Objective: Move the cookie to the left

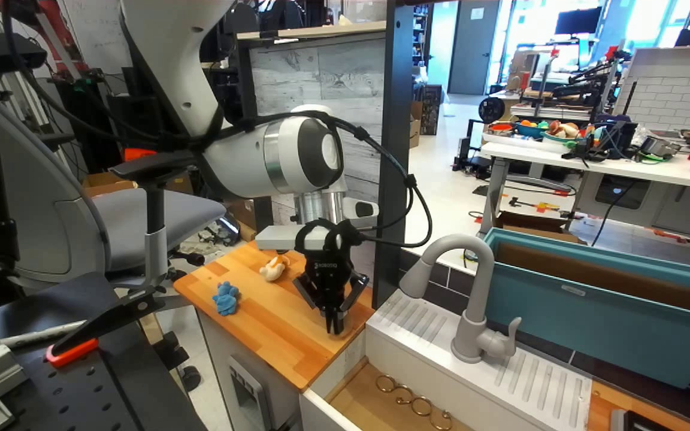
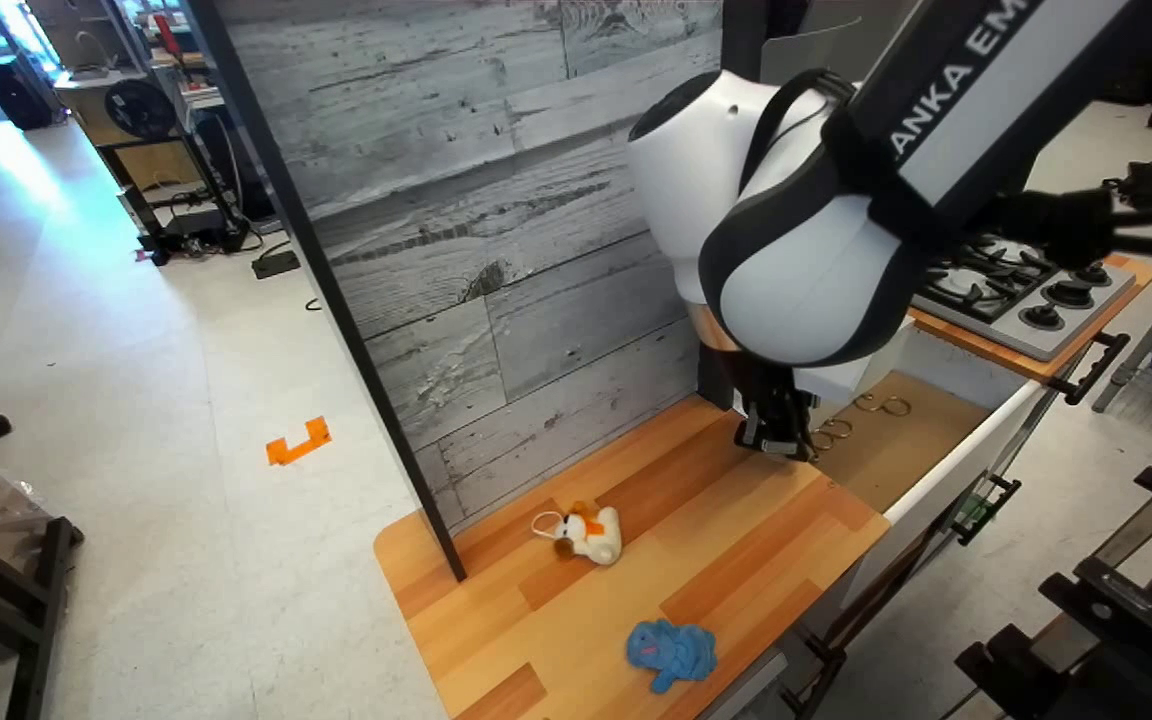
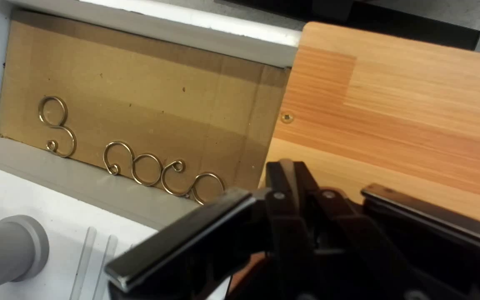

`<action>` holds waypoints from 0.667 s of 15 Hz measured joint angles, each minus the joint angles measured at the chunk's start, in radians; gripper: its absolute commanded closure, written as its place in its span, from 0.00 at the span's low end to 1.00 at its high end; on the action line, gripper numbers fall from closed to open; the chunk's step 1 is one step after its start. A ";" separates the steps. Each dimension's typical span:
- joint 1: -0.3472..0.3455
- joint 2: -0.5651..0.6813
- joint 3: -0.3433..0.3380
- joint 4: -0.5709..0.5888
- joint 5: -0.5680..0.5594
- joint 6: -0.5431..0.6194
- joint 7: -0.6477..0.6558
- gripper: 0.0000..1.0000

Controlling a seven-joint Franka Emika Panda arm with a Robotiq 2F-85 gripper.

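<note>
The cookie shows in the wrist view as a thin pale-tan sliver, edge-on, between my fingertips. It is barely visible past the fingers, and I cannot make it out in either exterior view. My gripper is shut on it. In an exterior view the gripper points down over the wooden counter, close to the sink end. It also shows in an exterior view, near the same end. Whether the cookie touches the counter, I cannot tell.
A blue plush toy and a white-and-brown plush dog lie on the counter. A basin with metal hooks adjoins its end. A grey faucet stands beside the basin. A grey wood-look wall borders the counter.
</note>
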 measured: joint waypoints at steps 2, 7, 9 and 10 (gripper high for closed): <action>0.009 0.019 -0.012 0.005 -0.008 0.037 0.006 0.66; 0.032 0.026 -0.036 0.005 -0.016 0.074 0.024 0.37; 0.035 0.026 -0.038 0.005 -0.016 0.094 0.026 0.22; 0.036 0.026 -0.039 0.005 -0.016 0.106 0.027 0.16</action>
